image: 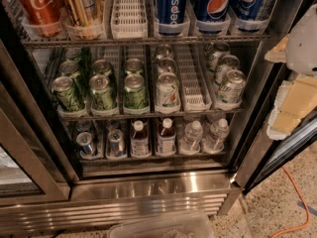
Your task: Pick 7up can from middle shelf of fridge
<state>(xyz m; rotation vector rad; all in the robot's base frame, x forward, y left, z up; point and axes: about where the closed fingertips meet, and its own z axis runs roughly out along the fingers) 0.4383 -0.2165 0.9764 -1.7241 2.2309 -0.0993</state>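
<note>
- Pincer (297, 90), well right of the 7up can (168, 90); apart or together, I cannot tell. It may clip the fridge (148, 187) frame.
- Green cans (134, 92) just left of the 7up can risk a wrong grab.

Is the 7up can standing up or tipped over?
Standing up: the 7up can shows its silver top uppermost on the middle shelf. The end effector is at the right edge.

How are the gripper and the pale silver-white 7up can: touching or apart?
Apart. Camera view: the gripper is at the right edge, a wide gap from the 7up can.
</note>
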